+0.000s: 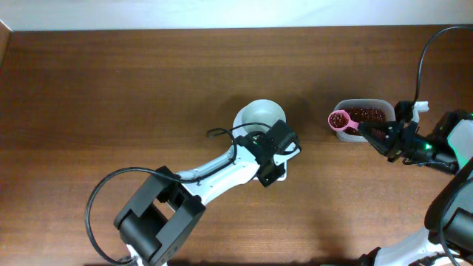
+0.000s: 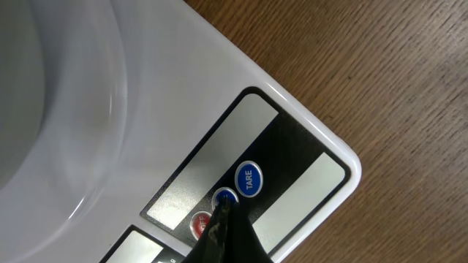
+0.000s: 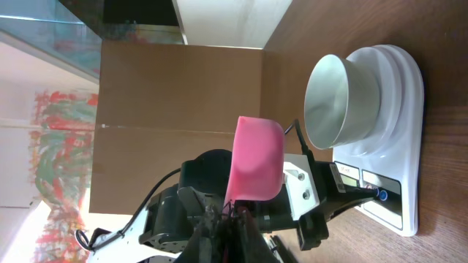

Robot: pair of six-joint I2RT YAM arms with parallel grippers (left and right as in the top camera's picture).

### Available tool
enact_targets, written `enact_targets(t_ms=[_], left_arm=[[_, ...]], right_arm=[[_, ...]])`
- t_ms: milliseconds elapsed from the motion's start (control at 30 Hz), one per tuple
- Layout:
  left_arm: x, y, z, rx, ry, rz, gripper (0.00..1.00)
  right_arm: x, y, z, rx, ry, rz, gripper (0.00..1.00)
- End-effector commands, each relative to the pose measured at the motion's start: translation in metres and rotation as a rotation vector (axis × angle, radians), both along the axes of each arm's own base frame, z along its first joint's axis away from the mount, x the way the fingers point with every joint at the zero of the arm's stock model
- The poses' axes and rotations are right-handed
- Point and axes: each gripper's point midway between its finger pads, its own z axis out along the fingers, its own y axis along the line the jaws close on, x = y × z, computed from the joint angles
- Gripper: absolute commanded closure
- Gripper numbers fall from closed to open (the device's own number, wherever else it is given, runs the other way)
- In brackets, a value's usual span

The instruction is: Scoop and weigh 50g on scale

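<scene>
left pincer (image 2: 224, 216): closed to one dark tip that enters from the bottom edge of the left wrist view. The tip sits on the small blue button (image 2: 225, 196).
button row: TARE button (image 2: 248, 179) is just upper right of the tip and the red button (image 2: 200, 223) is just lower left. Whether the tip also touches the red button, can't tell.
display (image 2: 216, 157): separate grey panel lower left of the buttons. No digits are readable from this angle.
scale (image 3: 401, 84): white, flat on the worktop (image 1: 148, 81) at centre frame in the overhead view. Its panel end is mostly hidden under the left arm.
bowl (image 1: 260, 114): round and white, seated on the scale, upper left of the left wrist in the overhead view. The inside shows plain white.
right pincer (image 1: 380, 137): clamped on the handle of the pink scoop (image 1: 340, 120), at the right of the overhead frame.
scoop: cup faces up and holds beans (image 1: 367, 114). It sits at the left edge of the tub (image 1: 384, 105), well apart from the scale. In the right wrist view only its pink underside shows.
beans: dark red-brown. Most lie in the clear tub at upper right in the overhead view and a small load sits in the scoop cup.
tub: on the worktop, right of the bowl with a gap between them.
</scene>
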Motion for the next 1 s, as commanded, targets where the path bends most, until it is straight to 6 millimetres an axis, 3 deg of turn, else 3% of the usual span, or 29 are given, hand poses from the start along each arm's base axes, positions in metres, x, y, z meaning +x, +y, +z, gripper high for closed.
enact_targets(t_ms=[0,333,767,967], left_arm=[[-0.001,0.013,-0.019,0.067,0.009,0.044,1.0],[0.011,0.018,-0.014,0.104,-0.049,0.063,1.0],[0.01,0.018,-0.014,0.104,-0.048,0.063,1.0],[0.007,0.02,-0.024,0.119,-0.025,0.071,1.0]], right_arm=[[-0.002,0.003,0.007,-0.017,-0.034,0.006,0.96],[-0.002,0.003,0.007,-0.017,-0.034,0.006,0.96],[-0.002,0.003,0.007,-0.017,-0.034,0.006,0.96],[-0.002,0.003,0.007,-0.017,-0.033,0.006,0.96]])
